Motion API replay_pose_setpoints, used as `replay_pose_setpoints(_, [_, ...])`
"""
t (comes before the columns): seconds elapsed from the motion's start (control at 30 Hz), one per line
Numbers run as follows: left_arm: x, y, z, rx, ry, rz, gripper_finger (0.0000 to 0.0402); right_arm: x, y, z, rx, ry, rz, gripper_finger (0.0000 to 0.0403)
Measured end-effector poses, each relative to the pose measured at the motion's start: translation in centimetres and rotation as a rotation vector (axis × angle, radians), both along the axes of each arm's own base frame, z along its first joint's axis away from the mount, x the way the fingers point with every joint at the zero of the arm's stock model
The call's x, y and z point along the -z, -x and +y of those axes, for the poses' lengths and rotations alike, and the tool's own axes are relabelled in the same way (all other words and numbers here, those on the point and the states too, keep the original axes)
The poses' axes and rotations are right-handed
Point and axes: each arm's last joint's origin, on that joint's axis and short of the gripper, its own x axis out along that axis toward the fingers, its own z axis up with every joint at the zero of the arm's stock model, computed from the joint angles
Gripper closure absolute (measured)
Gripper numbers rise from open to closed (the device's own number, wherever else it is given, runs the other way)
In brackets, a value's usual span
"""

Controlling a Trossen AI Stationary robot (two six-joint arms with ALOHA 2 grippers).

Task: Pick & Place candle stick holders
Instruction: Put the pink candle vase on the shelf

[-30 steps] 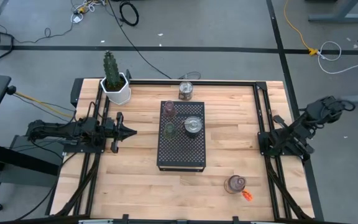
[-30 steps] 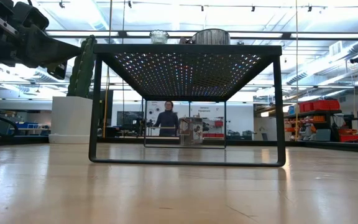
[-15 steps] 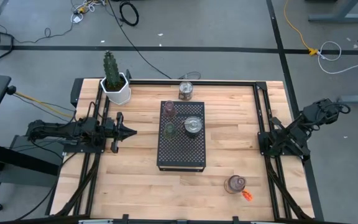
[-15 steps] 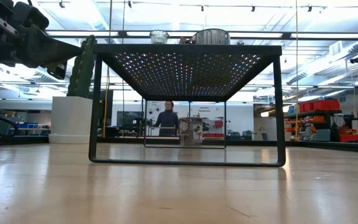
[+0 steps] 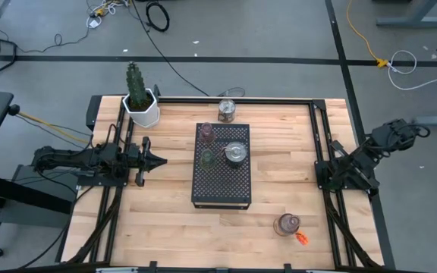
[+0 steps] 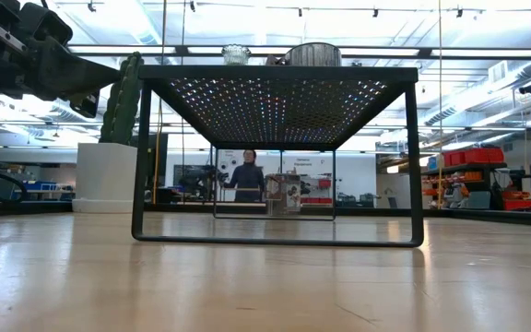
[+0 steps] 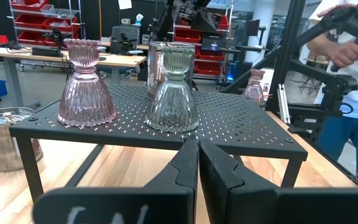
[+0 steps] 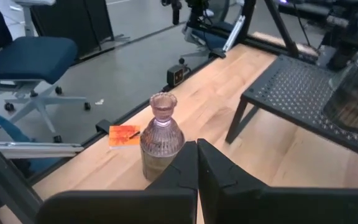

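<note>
A black perforated stand sits mid-table. On its far half stand two candle stick holders, pink and green, and a wider silvery can. Another silvery can rests on the table by the far edge. A pink holder with an orange tag stands upright near the front right. My left gripper is shut and empty at the table's left edge, level and pointing at the stand. My right gripper is shut and empty, drawn back over the right edge and aimed down toward the tagged pink holder.
A cactus in a white pot stands at the far left corner. Black rails run along both side edges. Bare wood lies between each gripper and the stand. A person stands beyond the right edge, in the left wrist view.
</note>
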Motion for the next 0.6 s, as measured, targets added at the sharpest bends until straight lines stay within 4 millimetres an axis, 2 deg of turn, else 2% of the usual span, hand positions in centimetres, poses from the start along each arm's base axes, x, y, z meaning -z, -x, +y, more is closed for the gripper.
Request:
replay_pose_setpoints(0.3, [0.0,0.0,0.0,0.000,0.000,-0.001,0.0383,-1.3,-2.2,1.1,0.002,0.051,0.119,0.0403])
replay_pose_setpoints(0.6, [0.0,0.0,0.0,-0.001,0.000,-0.002,0.0383,-1.0,-5.1,2.4,-0.008,0.118,0.257,0.0397])
